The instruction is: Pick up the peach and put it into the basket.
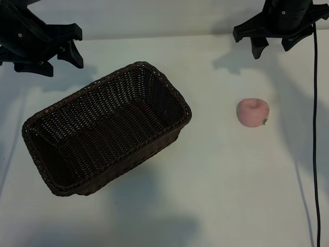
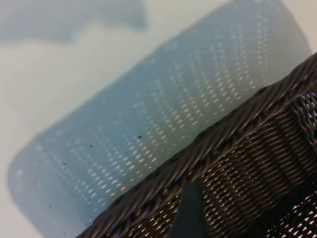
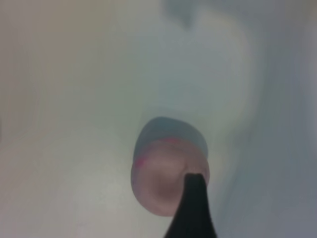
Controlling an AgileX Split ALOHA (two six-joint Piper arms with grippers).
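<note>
We see the small pale-pink round peach (image 1: 253, 112) lying on the white table (image 1: 221, 175), well apart from the large dark-brown woven wicker basket (image 1: 164, 85); left hand (image 1: 60, 57) and right hand (image 1: 275, 47) hover released, holding nothing.

Matte black arms (image 1: 36, 38), black cable (image 1: 315, 128) trailing
</note>
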